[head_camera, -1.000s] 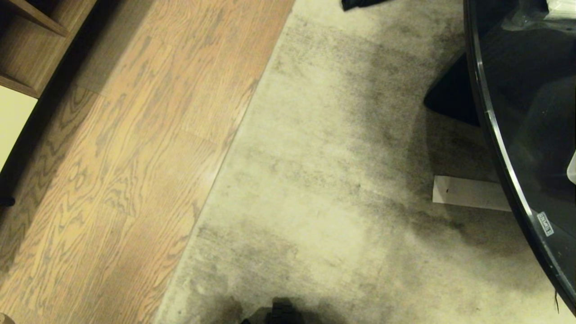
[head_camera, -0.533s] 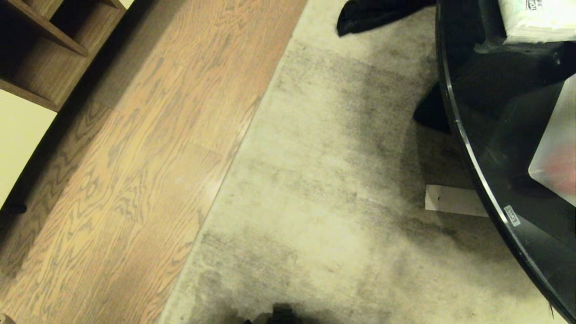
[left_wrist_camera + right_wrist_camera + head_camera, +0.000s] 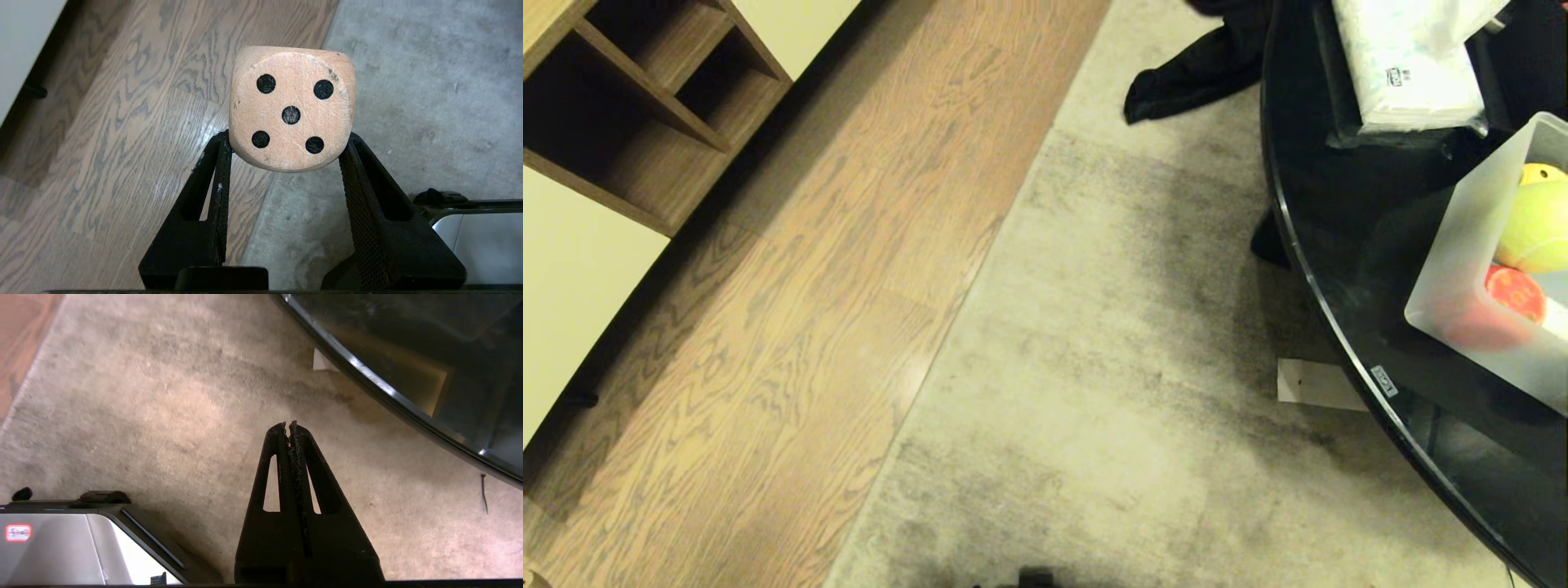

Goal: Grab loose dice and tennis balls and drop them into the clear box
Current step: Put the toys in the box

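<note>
Gripping one pale tan wooden die (image 3: pixel 291 108) with rounded corners, the left gripper (image 3: pixel 288 143) hangs above the seam where the wood-grain plank floor (image 3: pixel 122 122) meets the grey carpet (image 3: pixel 429 81). Its two black fingers (image 3: pixel 212 196) clamp the die from opposite sides. The face turned toward the wrist camera shows five dark pips.

The right gripper (image 3: pixel 289 426) hangs above the same carpet, beside the curved rim of the round black glass table (image 3: pixel 408 400). Its two fingers are clenched tip to tip, with nothing between them.

From the head camera, neither gripper is visible. One clear frosted plastic box (image 3: pixel 1462 278) stands on the black table, near the table's rim. Inside it, count one fuzzy yellow-green tennis ball (image 3: pixel 1535 224), one smaller yellow piece (image 3: pixel 1539 173) behind it, partly hidden, and one red spotted piece (image 3: pixel 1515 294) against the near wall. One white soft pack (image 3: pixel 1409 69) rests on a dark organiser farther back on the table. One white card (image 3: pixel 1315 384) lies on the carpet, partly under the table edge. One dark cloth (image 3: pixel 1192 73) lies on the carpet farther away. One wooden open-shelf unit (image 3: pixel 645 106) stands on the plank floor to the left.
</note>
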Robot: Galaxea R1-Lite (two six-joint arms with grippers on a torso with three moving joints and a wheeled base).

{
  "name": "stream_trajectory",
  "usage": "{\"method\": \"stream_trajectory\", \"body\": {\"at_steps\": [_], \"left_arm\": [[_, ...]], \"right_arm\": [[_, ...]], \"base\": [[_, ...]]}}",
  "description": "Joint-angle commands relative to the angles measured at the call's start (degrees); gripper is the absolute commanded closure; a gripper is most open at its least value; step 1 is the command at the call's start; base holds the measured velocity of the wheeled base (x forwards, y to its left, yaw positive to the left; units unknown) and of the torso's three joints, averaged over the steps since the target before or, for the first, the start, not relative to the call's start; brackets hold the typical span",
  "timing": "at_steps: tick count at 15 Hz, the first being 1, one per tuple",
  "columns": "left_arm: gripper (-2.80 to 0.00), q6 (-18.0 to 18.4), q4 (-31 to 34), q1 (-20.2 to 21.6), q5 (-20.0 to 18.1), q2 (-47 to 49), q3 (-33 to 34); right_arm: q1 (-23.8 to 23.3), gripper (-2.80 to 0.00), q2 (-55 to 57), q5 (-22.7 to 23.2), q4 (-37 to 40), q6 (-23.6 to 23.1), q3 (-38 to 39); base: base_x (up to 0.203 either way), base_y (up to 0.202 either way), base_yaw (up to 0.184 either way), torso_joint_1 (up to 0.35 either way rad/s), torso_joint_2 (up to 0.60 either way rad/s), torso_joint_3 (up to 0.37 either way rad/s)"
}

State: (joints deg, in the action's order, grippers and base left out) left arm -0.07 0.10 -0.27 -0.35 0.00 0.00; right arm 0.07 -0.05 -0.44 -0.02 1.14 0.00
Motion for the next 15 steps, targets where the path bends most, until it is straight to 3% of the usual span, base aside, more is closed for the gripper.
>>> {"method": "stream_trajectory", "body": {"at_steps": [1,15], "left_arm": [[0.00,0.0,0.0,0.0,0.0,0.1,0.1],[0.00,-0.2,0.0,0.0,0.0,0.1,0.1]], "right_arm": [[0.0,0.00,0.0,-0.1,0.0,0.0,0.0],[0.0,0.00,0.0,0.0,0.0,0.0,0.0]], "base": [[0.000,0.000,0.000,0.007,0.00,0.202],[0.000,0.000,0.000,0.001,0.00,0.200]]}}
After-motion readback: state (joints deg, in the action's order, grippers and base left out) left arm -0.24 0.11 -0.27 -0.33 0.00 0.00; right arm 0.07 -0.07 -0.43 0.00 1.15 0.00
